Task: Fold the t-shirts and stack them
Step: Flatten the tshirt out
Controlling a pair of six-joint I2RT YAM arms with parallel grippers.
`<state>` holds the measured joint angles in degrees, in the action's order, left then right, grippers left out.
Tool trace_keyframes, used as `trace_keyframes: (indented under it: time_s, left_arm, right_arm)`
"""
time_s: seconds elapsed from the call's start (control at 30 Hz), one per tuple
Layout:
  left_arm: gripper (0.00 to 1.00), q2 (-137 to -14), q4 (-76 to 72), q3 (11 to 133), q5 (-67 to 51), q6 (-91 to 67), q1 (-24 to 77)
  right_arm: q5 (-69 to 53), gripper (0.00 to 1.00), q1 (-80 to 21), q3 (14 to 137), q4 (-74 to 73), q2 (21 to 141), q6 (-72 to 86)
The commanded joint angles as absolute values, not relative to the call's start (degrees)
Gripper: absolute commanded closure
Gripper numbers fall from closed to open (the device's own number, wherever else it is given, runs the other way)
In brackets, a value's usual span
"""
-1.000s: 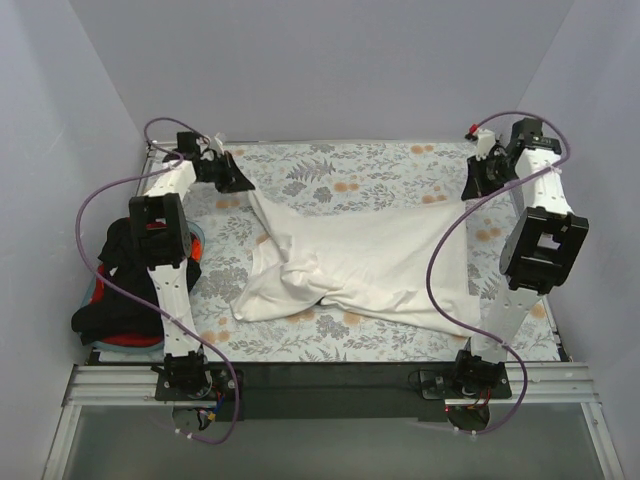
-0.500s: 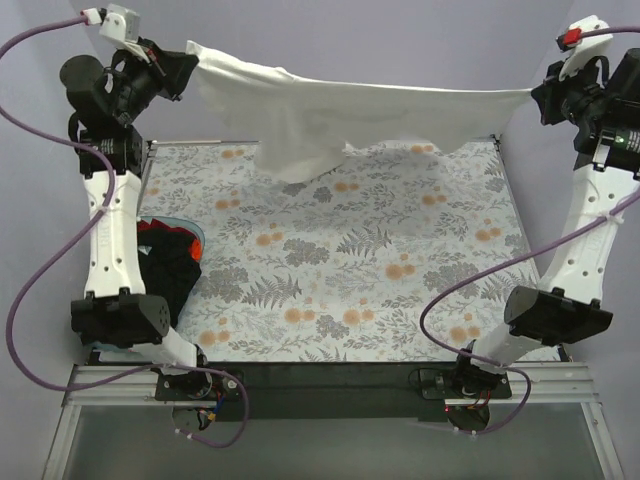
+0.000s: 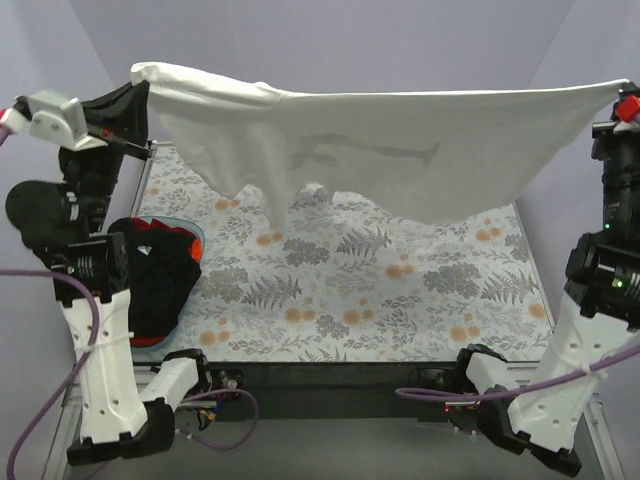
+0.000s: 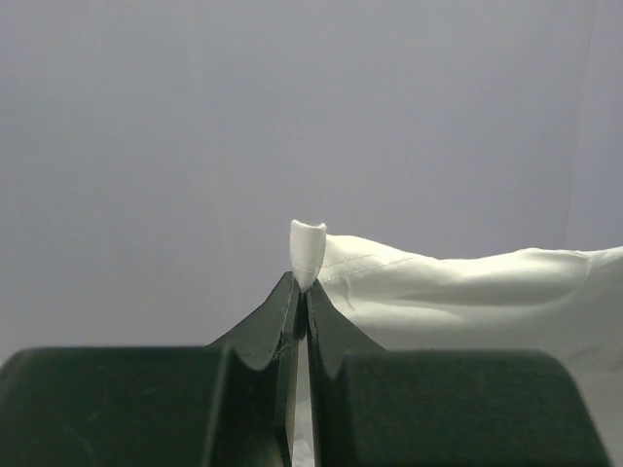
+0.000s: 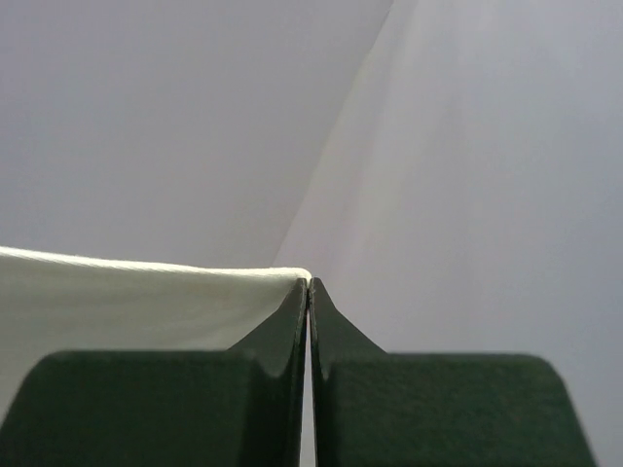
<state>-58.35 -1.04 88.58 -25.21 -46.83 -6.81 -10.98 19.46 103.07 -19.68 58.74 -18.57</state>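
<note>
Pinching one end of the off-white shirt (image 3: 400, 150), the left hand (image 4: 300, 292) is clamped tight on the cloth, and a small tuft pokes up past its fingers. The right hand (image 5: 309, 289) is clamped just as tight on the opposite end. Between them the shirt hangs stretched wide, high in the air, sagging into loose folds nearer the left side. Below it lies the flowered bench cover (image 3: 400, 300). At that cover's left edge, close by the left arm, sits a heap of shirts (image 3: 160, 280) in black, red and teal.
</note>
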Motion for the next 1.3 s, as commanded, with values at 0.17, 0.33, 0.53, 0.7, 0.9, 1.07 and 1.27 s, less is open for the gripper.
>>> trace_keyframes:
  time_s: [0.17, 0.33, 0.53, 0.7, 0.9, 1.07, 1.27]
  left_arm:
    - [1.0, -54.93, 1.75, 96.59, -21.0, -39.82, -7.65]
    - [1.0, -59.23, 4.83, 93.01, -28.61, -37.97, -7.56]
    - [1.0, -64.5, 4.83, 83.34, -37.61, -42.18, -7.3]
    - [1.0, -68.98, 0.36, 71.03, -35.61, -38.68, -1.08]
    - [1.0, -83.88, -8.86, 66.44, -30.86, -34.1, 4.74]
    - [1.0, -99.38, -12.21, 73.99, -27.77, -33.66, 5.01]
    - [1.0, -116.52, -12.57, 90.94, -28.74, -31.99, 5.62]
  right_arm:
    - [1.06, 0.99, 20.39, 103.8, -7.91, 55.63, -26.01]
    - [-7.27, 0.99, 20.3, 98.03, -7.82, 60.02, -27.42]
    - [-21.79, 0.99, 19.25, 85.88, -7.56, 62.83, -27.6]
    - [-26.27, 0.99, 16.62, 74.04, -5.81, 67.4, -30.58]
    - [-20.15, 0.99, 9.76, 66.45, -0.54, 78.63, -34.19]
    - [-12.85, 0.99, 7.82, 71.0, 4.92, 91.82, -33.58]
    - [-8.97, 0.99, 6.42, 80.66, 4.92, 104.93, -35.06]
